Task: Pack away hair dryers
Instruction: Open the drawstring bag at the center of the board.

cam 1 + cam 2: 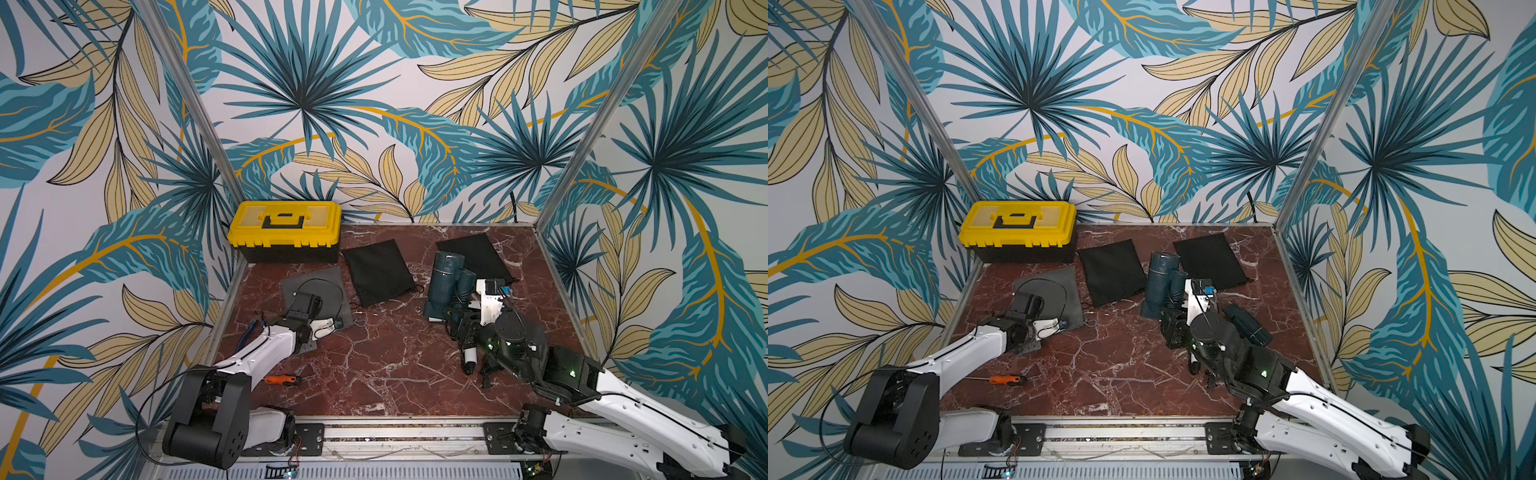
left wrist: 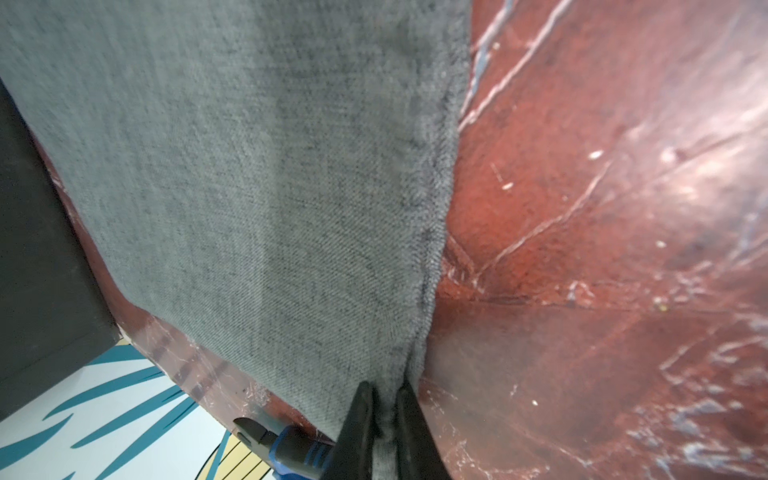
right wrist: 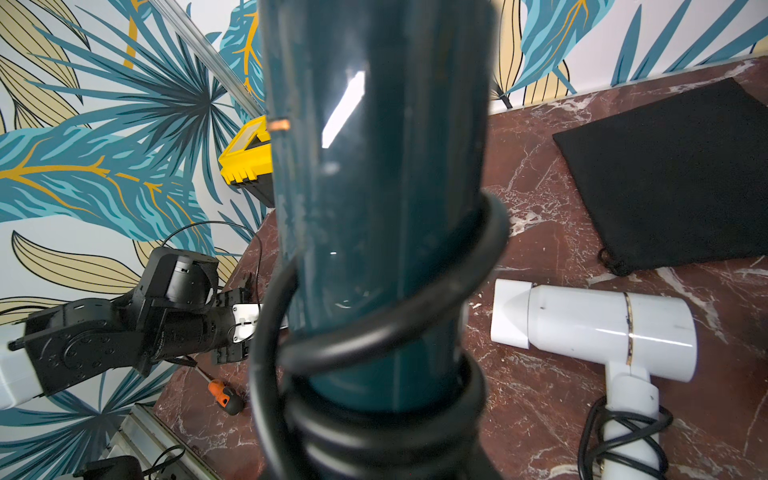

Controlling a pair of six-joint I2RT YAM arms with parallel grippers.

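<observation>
Left claw [image 2: 385, 388] was pinched tight on the hem of the grey pouch [image 2: 257, 208], by the left edge of the worktop [image 1: 374, 365]. The right claw [image 1: 459, 309] had its jaws hidden, but it seemingly gripped a dark teal hair dryer [image 3: 374, 208] toward the back right. The white hair dryer [image 3: 590, 328] and the second teal dryer [image 1: 1246, 322] lay near it. Both black pouches [image 1: 378, 272] lay flat, so nothing was packed yet, I reckoned: all three to go.

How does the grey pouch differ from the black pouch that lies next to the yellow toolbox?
Colour: the grey pouch is light grey woven cloth; the black pouch is plain black. State: the left gripper pinches the grey pouch at its edge; nothing touches the black pouch. Both are cloth pouches lying on the marble table.
</observation>
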